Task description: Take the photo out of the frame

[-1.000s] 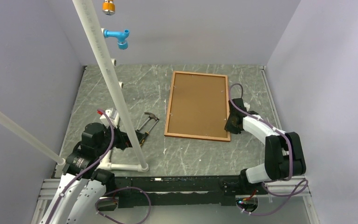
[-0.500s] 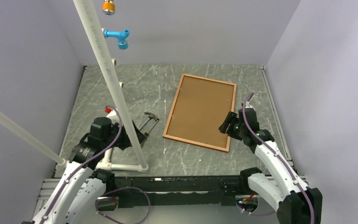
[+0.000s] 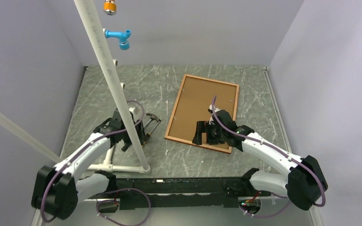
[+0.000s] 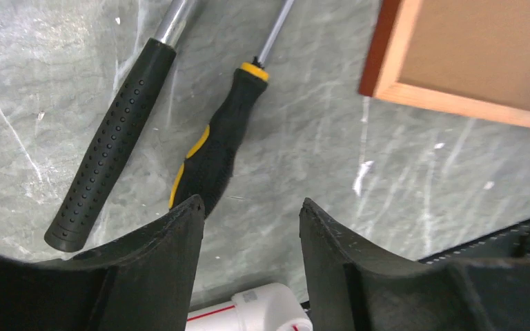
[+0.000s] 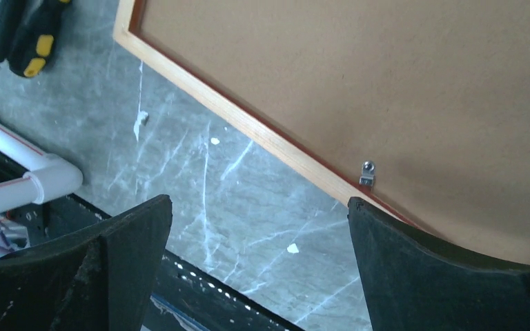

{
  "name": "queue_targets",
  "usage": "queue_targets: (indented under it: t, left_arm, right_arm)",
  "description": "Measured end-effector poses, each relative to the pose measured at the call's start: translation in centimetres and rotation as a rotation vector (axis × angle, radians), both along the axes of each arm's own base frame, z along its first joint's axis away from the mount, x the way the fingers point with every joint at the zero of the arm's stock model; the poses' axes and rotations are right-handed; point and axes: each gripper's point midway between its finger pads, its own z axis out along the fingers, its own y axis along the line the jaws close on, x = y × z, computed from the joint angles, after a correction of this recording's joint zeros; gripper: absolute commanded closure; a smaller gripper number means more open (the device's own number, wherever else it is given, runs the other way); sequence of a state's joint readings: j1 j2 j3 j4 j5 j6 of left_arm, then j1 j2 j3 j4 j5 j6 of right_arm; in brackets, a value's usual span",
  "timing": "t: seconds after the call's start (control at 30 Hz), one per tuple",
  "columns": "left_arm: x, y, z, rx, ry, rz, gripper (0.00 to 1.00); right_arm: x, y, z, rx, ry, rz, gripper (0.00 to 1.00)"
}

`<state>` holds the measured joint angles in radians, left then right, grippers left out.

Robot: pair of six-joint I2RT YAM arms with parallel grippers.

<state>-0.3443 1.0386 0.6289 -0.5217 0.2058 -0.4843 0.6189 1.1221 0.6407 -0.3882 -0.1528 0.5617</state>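
The frame [image 3: 173, 115] lies face down, a thin reddish-brown border right of the table's middle. Inside it the photo [image 3: 202, 101] shows only its brown board backing; the print side is hidden. My right gripper [image 3: 202, 134] hovers open over the frame's near edge. In the right wrist view its fingers straddle bare table beside that edge [image 5: 248, 124] and a small metal clip [image 5: 366, 172]. My left gripper [image 4: 252, 207] is open and holds nothing. It sits just short of a black-and-yellow screwdriver [image 4: 214, 148], with the frame's corner [image 4: 386, 62] farther off.
A hammer [image 4: 110, 145] with a black grip lies beside the screwdriver, left of the frame. A slanted white pipe [image 3: 113, 80] crosses in front of my left arm, with a white pipe fitting [image 4: 255, 310] at its foot. Grey walls enclose the table.
My right gripper let go of the frame's right edge, opened wide and swung left over its near edge; the frame ended up turned slightly. My left arm reached right toward the tools, its jaws narrowing.
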Motion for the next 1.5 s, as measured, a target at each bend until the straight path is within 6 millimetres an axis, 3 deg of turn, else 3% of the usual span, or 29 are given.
queue_targets:
  t: [0.13, 0.3, 0.53, 0.63, 0.73, 0.97, 1.13, 1.5]
  left_arm:
    - [0.2, 0.3, -2.7, 0.125, 0.061, -0.021, 0.44]
    - [1.4, -1.1, -3.4, 0.222, 0.049, -0.077, 0.46]
    - [3.2, -2.2, -5.0, 0.367, 0.027, -0.093, 0.44]
    - [2.7, -2.0, -6.6, 0.419, 0.066, -0.098, 0.46]
    - [2.9, -2.4, -6.6, 0.425, 0.057, -0.098, 0.54]
    - [2.8, -3.1, -6.4, 0.431, 0.051, -0.117, 0.86]
    - [2.0, -3.7, -5.7, 0.386, 0.056, -0.142, 0.99]
    - [1.4, -6.6, -0.5, 0.153, -0.031, -0.160, 1.00]
  right_arm:
    - [1.1, 0.0, 1.1, 0.002, -0.057, -0.022, 0.00]
    - [1.2, -0.1, 2.3, 0.043, -0.121, -0.029, 0.00]
    - [0.5, -0.9, 0.9, 0.011, -0.105, -0.021, 0.00]
    - [0.4, -1.2, 0.6, 0.000, -0.104, -0.015, 0.00]
    - [0.3, -1.4, 0.6, -0.004, -0.112, -0.010, 0.00]
    - [0.3, -1.4, 1.5, 0.013, -0.151, 0.000, 0.00]
    - [0.8, -2.1, 1.6, -0.018, -0.177, -0.020, 0.00]
    - [0.4, -0.2, 2.5, 0.028, -0.164, 0.101, 0.00]
